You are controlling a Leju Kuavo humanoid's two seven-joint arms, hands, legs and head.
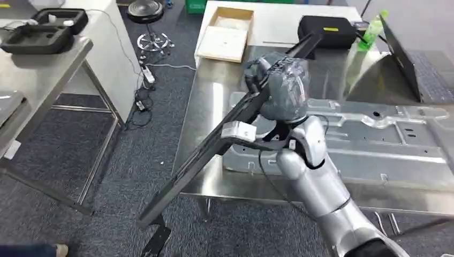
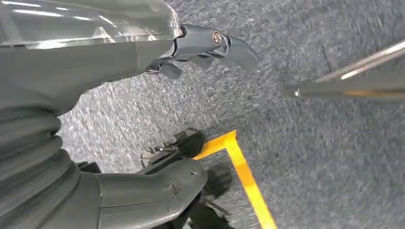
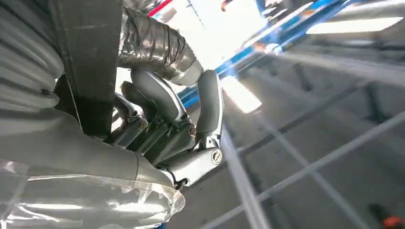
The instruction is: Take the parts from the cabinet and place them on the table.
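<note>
I count one long black bar (image 1: 214,140), flat and matte, clamped in my right hand (image 1: 284,88), slanting from 1 o'clock past the steel table's (image 1: 206,101) near-left edge over grey carpet (image 1: 134,155). One pressed silver panel (image 1: 385,139) lies there. My left hand (image 2: 143,57) hangs with fingers apart, holding nothing.

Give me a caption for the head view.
Right hand grips a long black part tilted over the steel table.

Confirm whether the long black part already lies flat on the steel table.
No: the right hand holds the long black part tilted, its lower end past the steel table edge.
</note>
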